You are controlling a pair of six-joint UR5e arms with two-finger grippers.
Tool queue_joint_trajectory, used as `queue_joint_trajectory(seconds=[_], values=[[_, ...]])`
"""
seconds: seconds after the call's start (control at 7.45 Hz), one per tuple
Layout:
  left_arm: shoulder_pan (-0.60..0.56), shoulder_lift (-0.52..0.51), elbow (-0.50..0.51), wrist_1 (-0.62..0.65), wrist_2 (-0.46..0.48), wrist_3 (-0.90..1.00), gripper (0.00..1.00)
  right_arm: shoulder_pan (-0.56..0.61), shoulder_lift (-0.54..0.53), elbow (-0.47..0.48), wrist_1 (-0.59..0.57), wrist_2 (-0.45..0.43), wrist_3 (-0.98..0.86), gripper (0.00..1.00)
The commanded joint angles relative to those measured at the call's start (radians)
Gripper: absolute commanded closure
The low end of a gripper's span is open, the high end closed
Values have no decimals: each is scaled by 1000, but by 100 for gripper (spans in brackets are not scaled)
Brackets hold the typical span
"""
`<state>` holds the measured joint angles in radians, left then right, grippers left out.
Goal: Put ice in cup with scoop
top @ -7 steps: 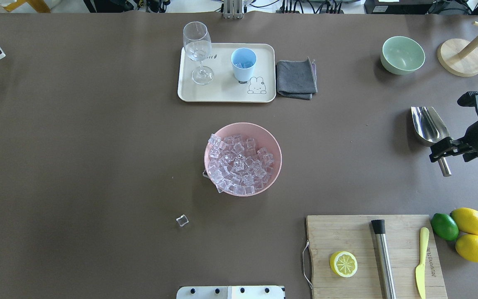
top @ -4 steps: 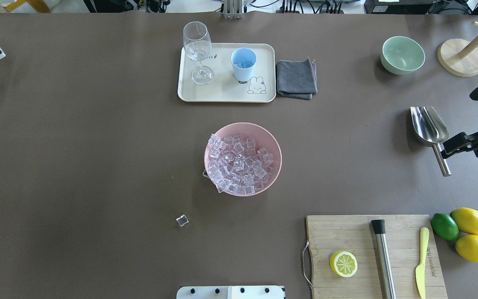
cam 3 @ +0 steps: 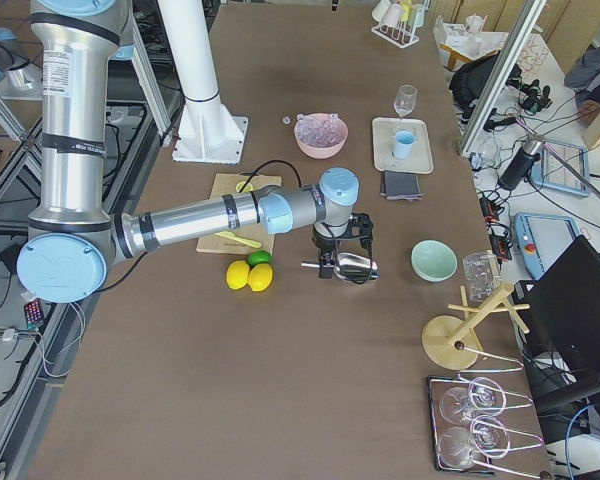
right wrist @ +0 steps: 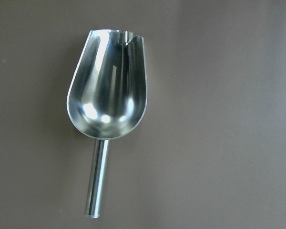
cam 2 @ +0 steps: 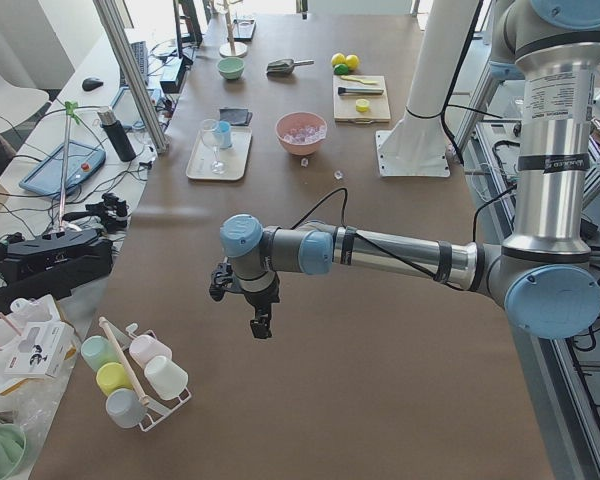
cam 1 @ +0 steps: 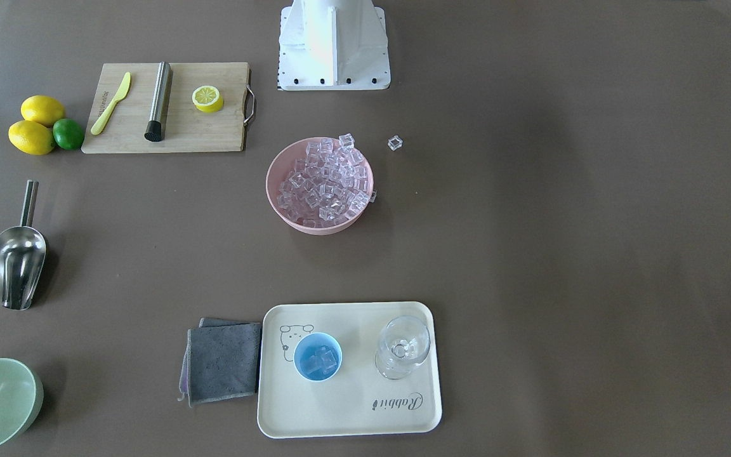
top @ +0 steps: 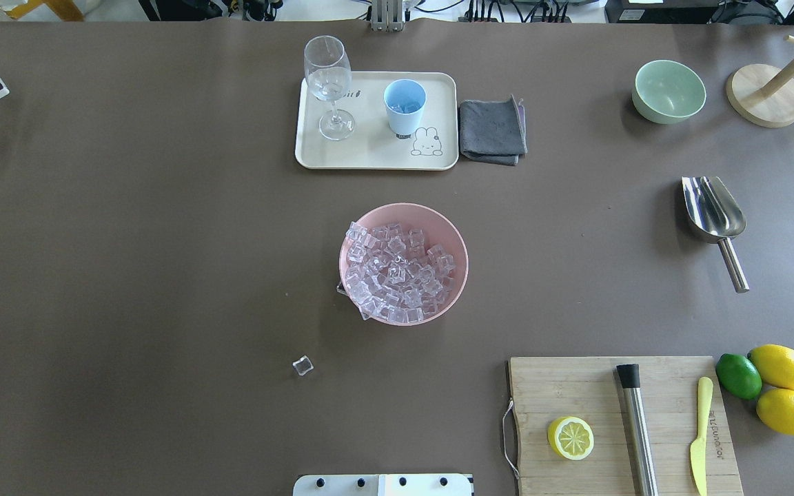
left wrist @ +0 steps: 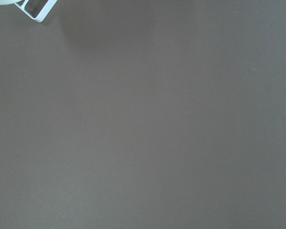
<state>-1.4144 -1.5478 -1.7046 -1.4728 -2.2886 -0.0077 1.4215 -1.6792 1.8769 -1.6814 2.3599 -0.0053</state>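
Note:
The steel scoop [top: 713,210] lies by itself on the brown table at the right, its handle pointing toward the robot; the right wrist view looks straight down on the scoop [right wrist: 109,102] and shows it empty. Ice [top: 397,272] fills a pink bowl [top: 455,238] at the table's middle. One stray cube [top: 302,366] lies on the table near it. The light-blue cup [top: 404,107] stands on a cream tray [top: 376,155] and holds a few cubes [cam 1: 318,360]. My right gripper [cam 3: 330,266] hangs above the scoop, and I cannot tell its state. My left gripper [cam 2: 260,325] hovers far off to the left, state unclear.
A wine glass [top: 329,86] shares the tray, with a grey cloth [top: 492,131] beside it. A green bowl [top: 669,91] and a wooden stand [top: 766,95] sit at the far right. The cutting board [top: 576,386] near the robot carries a lemon half, a steel cylinder and a knife, with lemons [top: 783,386] beside it.
My right gripper has drawn away from the scoop's handle to the right and left the overhead view. The scoop stays lying on the table.

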Motion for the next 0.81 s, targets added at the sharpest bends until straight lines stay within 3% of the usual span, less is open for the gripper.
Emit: queue_joint_trajectory(seconds=[0.0, 0.67], values=[[0, 1, 2, -1, 0, 0, 1, 97, -30, -38, -23, -10, -124, 0], [3, 0, 2, -1, 0, 0, 1, 140, -50, -88, -17, -10, -125, 0]])
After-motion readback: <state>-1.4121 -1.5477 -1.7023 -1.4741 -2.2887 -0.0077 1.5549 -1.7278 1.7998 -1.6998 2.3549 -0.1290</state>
